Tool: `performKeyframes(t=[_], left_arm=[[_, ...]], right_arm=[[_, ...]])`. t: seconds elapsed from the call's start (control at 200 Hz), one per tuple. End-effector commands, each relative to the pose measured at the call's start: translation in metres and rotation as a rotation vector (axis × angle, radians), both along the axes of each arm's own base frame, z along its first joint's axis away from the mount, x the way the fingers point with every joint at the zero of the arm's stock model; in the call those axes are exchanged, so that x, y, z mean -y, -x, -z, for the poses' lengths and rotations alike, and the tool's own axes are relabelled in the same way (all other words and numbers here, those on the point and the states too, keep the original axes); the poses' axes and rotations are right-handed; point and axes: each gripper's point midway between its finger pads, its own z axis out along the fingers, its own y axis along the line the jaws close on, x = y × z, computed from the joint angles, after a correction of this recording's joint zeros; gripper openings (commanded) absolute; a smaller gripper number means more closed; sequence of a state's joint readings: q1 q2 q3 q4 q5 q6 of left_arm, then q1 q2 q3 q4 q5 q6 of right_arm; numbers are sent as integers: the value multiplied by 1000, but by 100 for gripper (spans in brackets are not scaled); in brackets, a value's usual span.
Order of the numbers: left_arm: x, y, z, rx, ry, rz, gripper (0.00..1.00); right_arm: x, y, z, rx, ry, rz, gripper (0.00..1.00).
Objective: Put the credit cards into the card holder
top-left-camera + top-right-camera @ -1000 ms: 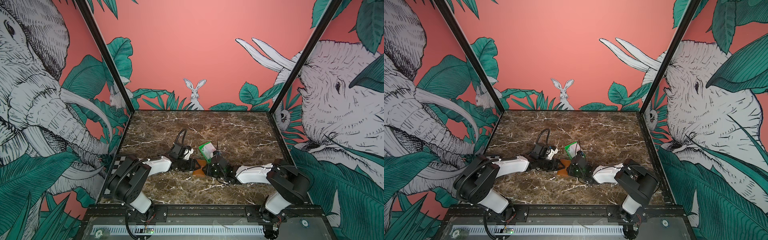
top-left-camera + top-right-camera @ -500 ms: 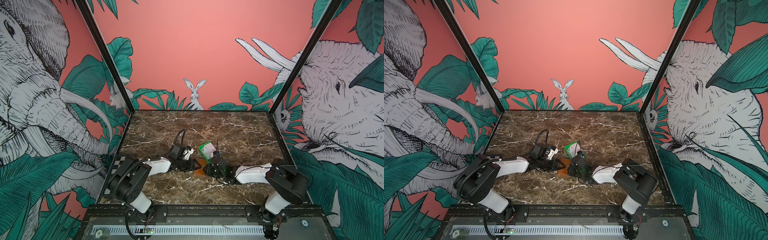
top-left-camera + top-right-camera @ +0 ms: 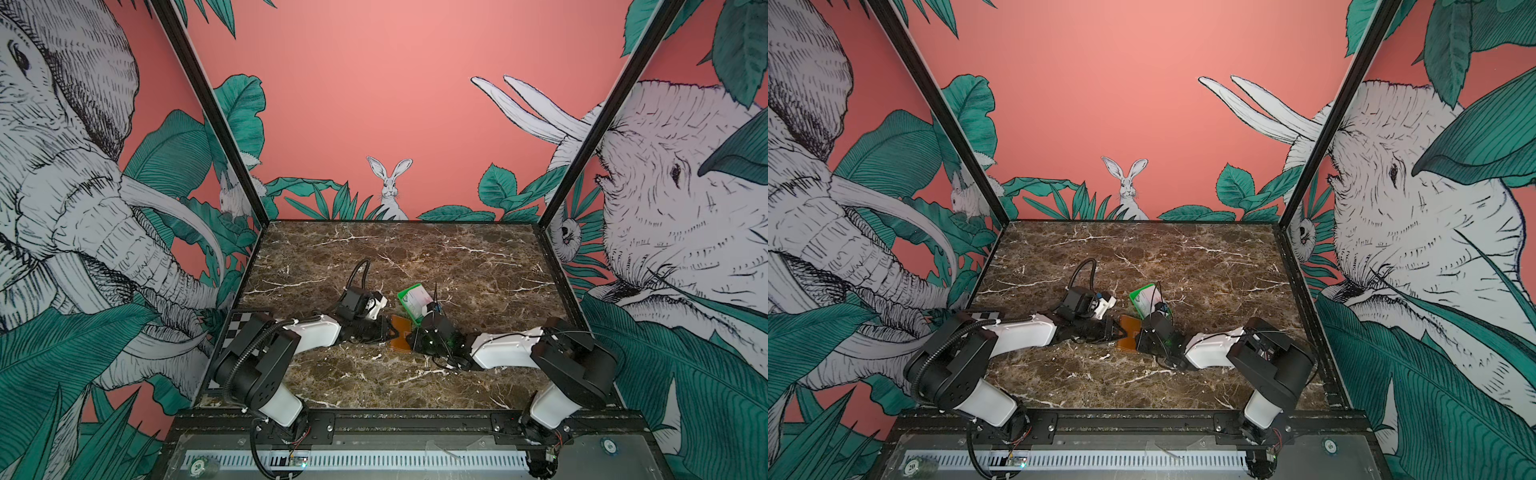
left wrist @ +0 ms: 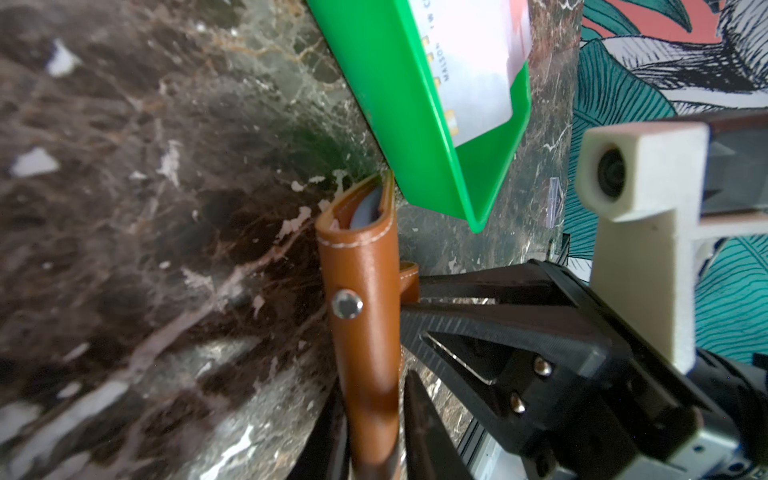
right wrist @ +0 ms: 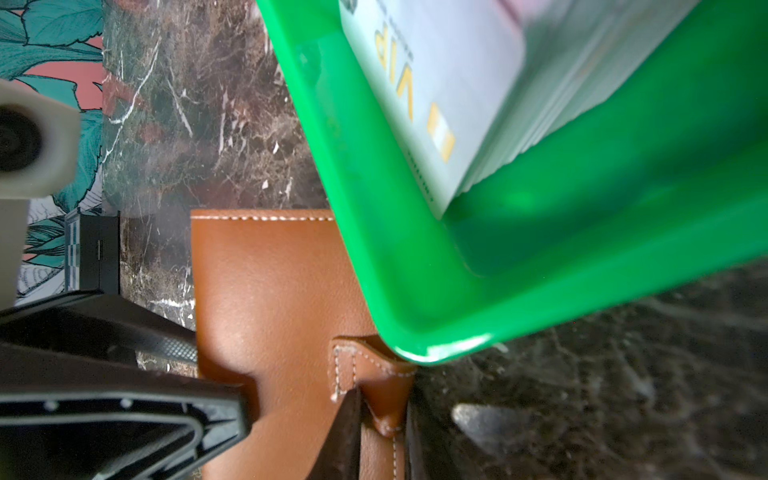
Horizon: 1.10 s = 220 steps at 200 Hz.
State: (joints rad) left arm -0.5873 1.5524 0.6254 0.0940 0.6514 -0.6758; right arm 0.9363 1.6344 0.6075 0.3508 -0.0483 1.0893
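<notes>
You're working both arms low near the middle of the table point(image 3: 415, 253), and they're meeting on the card holder point(image 4: 360, 266). Your left gripper point(image 3: 386, 329) is pinching the folded holder by one end, a finger pressing on each face and the jaws drawn nearly together with only the leather between them. Your right gripper point(image 5: 380, 428) is facing it from the opposite side and nipping the snap tab point(image 5: 374, 370), jaws narrowed right down onto it. The left wrist view is showing the holder edge-on, with the snap stud point(image 4: 347, 304) facing out and something grey peeking from its open end. The green tray point(image 4: 395, 95) is sitting just beyond the holder, one corner right up against it. The credit cards point(image 5: 436, 83) are lying stacked inside that tray.
</notes>
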Motion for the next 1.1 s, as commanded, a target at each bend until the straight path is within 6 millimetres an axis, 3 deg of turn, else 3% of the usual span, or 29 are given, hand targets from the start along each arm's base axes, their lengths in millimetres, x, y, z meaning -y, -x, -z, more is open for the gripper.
performKeyframes(t=[0.0,0.13,0.145,0.23,0.535,0.88,0.975,1.065,1.095], left_arm=[[6,5,-21,46,44,37,20],[-7,8,-18,53,-29,21,16],[-8,9,-18,52,-36,21,15],[-18,12,-17,64,-82,4,12],[-51,32,-30,103,-257,1,12],[-123,45,-50,201,-769,-9,13],[-131,46,-50,213,-844,-8,13],[-132,46,-50,235,-909,-5,13],[-132,45,-50,246,-933,-4,13]], right_arm=[[2,18,10,-35,31,-51,18],[3,21,7,-23,28,-68,20],[1,20,-4,-4,6,-70,21],[4,22,-12,12,6,-84,24],[28,33,-30,63,88,-132,29],[61,38,-52,148,201,-152,32],[71,38,-56,170,226,-146,38],[68,40,-66,194,181,-165,45],[68,40,-69,200,163,-166,52]])
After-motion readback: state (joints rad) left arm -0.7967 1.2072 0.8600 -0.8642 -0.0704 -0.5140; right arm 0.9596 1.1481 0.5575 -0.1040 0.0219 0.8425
